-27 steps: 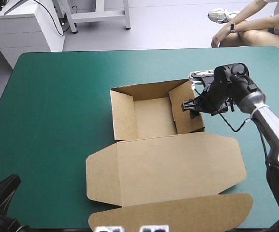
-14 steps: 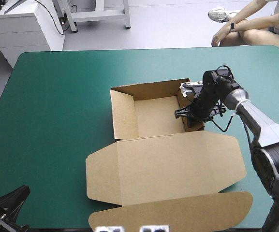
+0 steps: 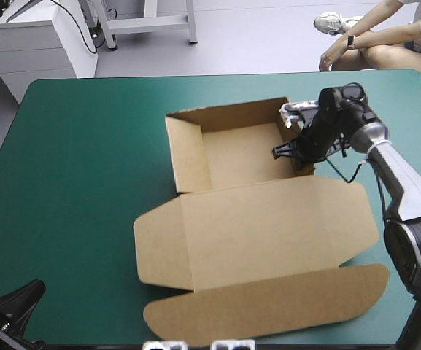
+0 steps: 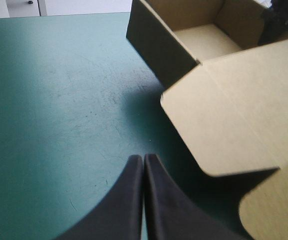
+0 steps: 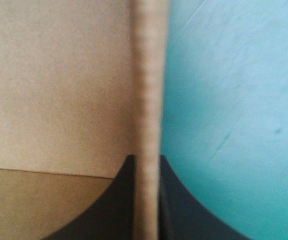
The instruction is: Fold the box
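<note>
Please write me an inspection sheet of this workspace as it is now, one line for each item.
Surface: teal-green cover, bare around the board.
Job's things: brown box, an open tray with walls raised; its lid lies flat toward the table's near edge.
Clutter: nothing seen.
Grippers: right gripper shut on the box, the tray's right wall between its fingers; left gripper shut, over bare cover near the table's near left corner, apart from the box.
Cables: a black one along the right arm, another by the white cabinet at the back left.
Surroundings: a white drawer cabinet and a white metal stand beyond the table at the far left, a person seated at the far right.
</note>
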{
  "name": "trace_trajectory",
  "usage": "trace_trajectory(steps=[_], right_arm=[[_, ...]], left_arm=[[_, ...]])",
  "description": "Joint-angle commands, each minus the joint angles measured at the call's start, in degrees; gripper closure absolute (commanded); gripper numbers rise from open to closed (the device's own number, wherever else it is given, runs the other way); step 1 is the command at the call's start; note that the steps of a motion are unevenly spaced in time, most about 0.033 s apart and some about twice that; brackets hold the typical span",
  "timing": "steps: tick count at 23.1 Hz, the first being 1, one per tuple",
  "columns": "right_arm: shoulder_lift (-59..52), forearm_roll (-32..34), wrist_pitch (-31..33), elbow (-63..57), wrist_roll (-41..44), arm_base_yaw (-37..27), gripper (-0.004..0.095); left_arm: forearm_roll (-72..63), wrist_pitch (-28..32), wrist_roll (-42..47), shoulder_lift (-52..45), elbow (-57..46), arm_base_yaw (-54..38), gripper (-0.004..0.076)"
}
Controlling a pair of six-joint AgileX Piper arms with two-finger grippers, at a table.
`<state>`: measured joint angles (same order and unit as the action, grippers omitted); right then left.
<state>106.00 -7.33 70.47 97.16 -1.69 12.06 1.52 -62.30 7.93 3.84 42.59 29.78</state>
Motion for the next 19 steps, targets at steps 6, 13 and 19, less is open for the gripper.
trace_trajectory(steps=[6, 13, 19], right_arm=[[-6.73, -0.44, 1.21, 14.31, -2.66, -15.7, 0.0928], [-5.74, 3.98, 1.21, 14.12, -2.78, -29.59, 0.0928], [1.56, 5.35, 1.09, 14.07, -2.78, -33.16, 0.0926]], left_arm=[[-0.29, 3.61, -0.15, 1.52, -1.17, 0.08, 0.0732], [0.47, 4.14, -0.15, 1.52, -4.09, 0.08, 0.0732], [1.2, 4.95, -0.15, 1.52, -4.09, 0.08, 0.0732]])
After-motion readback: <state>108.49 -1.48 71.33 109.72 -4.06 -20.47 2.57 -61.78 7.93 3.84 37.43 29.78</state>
